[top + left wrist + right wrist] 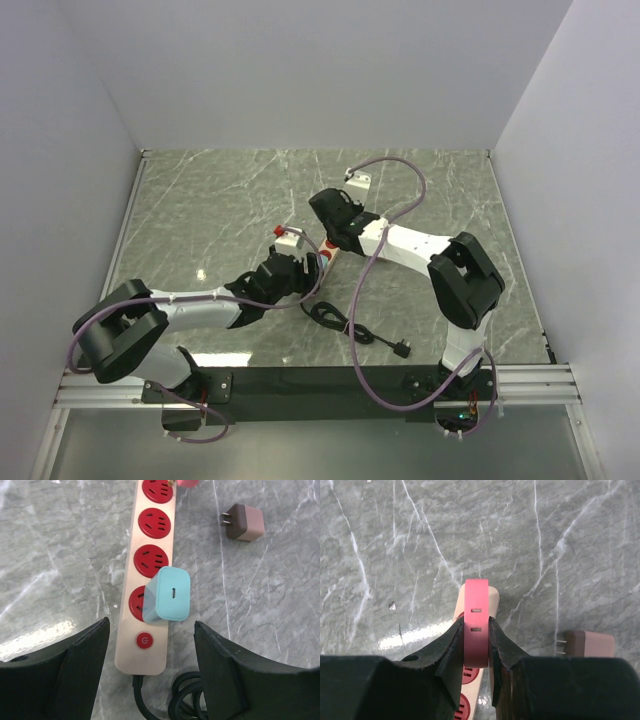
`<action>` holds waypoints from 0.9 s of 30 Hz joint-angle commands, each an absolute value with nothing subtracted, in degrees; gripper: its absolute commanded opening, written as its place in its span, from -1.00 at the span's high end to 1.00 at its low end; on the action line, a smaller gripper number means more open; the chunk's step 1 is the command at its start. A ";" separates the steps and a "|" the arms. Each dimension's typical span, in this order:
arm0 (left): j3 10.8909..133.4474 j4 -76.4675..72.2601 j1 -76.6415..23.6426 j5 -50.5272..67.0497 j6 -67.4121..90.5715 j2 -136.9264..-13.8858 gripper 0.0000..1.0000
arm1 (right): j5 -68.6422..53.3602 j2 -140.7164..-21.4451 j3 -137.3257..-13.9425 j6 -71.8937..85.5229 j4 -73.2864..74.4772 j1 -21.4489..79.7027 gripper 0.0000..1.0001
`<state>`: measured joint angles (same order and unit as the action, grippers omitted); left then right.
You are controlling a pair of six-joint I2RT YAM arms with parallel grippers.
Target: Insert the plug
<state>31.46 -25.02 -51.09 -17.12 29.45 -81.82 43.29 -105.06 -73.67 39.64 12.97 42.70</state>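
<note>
Light-blue plug (167, 594): rounded block with one small oval port on its upper face; it stands on the power strip (144, 657), over the socket next to the round switch (144, 640). Its prongs are hidden, so how deep it sits cannot be told.
Power strip: long beige bar with red round sockets in a row, lying flat on the grey marble table (60, 555). The left wrist view shows four sockets: the one nearest the switch carries the light-blue plug, and the other three show their slots uncovered.
Left gripper (150, 630): jaws spread wide, one finger on each side of the strip's switch end, neither touching the light-blue plug.
Right gripper (476, 625): jaws pressed onto a pink plug (476, 595), pinching its two sides above the strip's far end; two small slots show on its face.
Brown adapter (245, 522): lies on its side on the table, beside the strip and apart from it, two prongs pointing towards the strip.
Black cable (185, 700): leaves the strip's switch end and coils on the table.
</note>
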 commanded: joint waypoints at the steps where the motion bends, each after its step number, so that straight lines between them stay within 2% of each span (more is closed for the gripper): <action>1: 30.33 -27.60 -51.42 -19.25 30.76 -79.11 -0.48 | 43.59 -103.18 -73.03 41.13 11.16 43.77 1.00; 27: 30.41 -26.54 -51.42 -18.98 30.85 -78.66 -0.48 | 49.48 -107.66 -76.81 40.34 13.89 45.09 1.00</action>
<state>30.22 -25.39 -51.09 -18.20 29.87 -79.94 46.24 -106.45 -74.02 39.99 15.14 45.01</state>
